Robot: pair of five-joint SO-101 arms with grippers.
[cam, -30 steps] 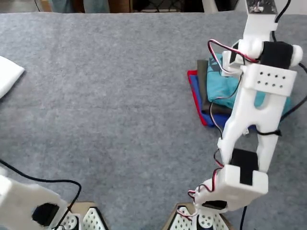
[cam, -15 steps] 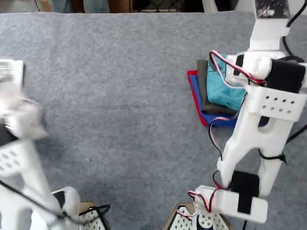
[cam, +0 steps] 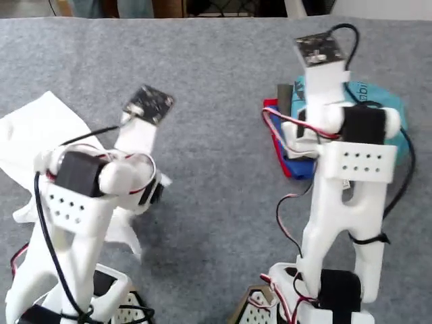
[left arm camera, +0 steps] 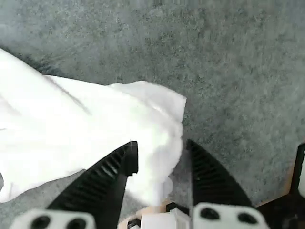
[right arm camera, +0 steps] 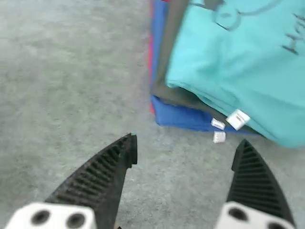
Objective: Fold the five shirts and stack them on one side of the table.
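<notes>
A stack [cam: 289, 138] of four folded shirts sits at the right edge of the desk [cam: 216, 74]; my right fingers [right arm camera: 110, 164] gape empty beside it. My left fingers [left arm camera: 114, 169] open above the white shirt [left arm camera: 71, 126], near the left edge and not yet folded.

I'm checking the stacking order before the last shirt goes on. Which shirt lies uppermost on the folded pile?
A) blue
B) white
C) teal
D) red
C: the teal shirt lies uppermost, above the dark shirt and the blue shirt; the white shirt lies apart from them, unfolded.
</notes>
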